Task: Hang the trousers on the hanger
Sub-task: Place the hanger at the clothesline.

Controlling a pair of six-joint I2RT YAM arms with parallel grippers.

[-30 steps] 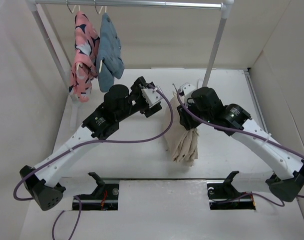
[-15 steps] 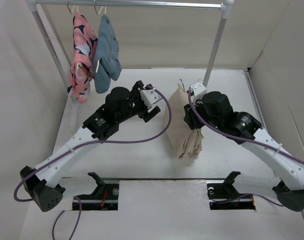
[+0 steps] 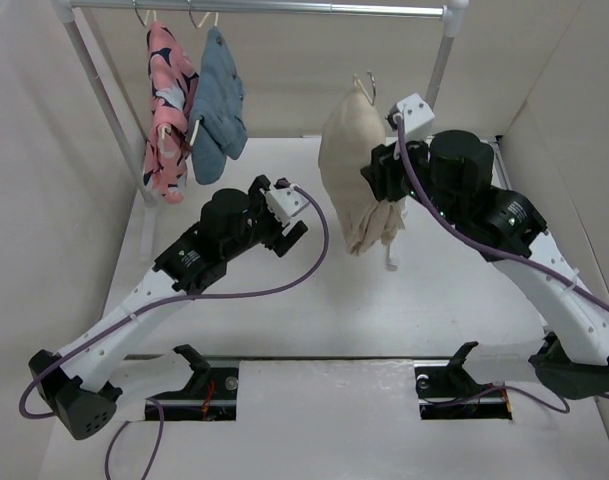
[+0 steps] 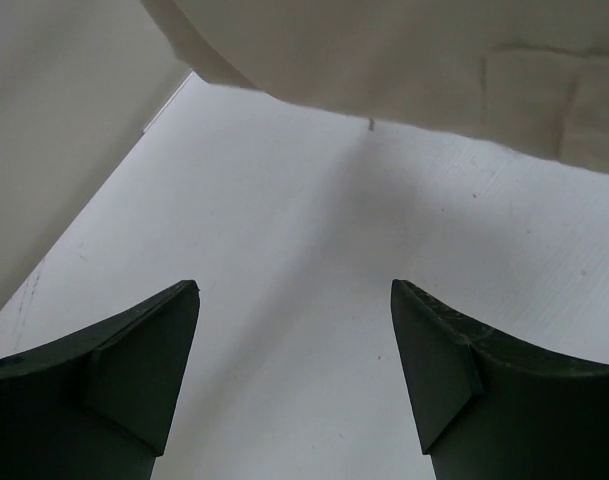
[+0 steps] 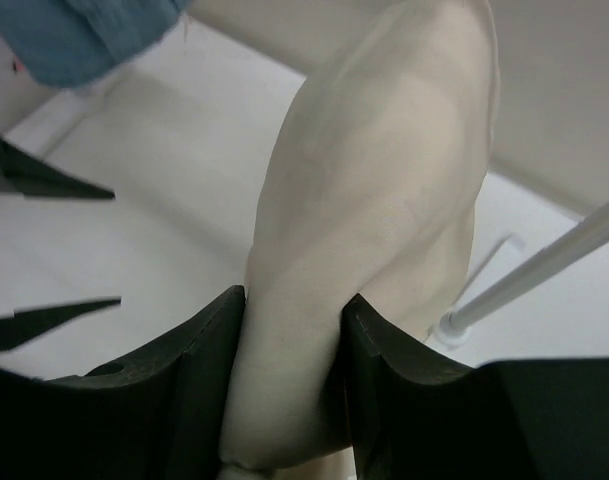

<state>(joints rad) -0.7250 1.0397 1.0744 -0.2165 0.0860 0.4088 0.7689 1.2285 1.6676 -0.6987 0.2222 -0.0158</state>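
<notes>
The left gripper (image 4: 294,300) is open and holds nothing. It sits well above the table (image 3: 314,320), below the trousers (image 3: 346,150), I think to keep out of the way. The trousers hang in the air near the back edge, draped over the hanger (image 3: 367,88). They run up and down, with the loose ends pointing down and the hook pointing up toward the rail (image 3: 284,7). The right gripper (image 5: 294,300) pinches the cloth, likely to lift it to the rail.
</notes>
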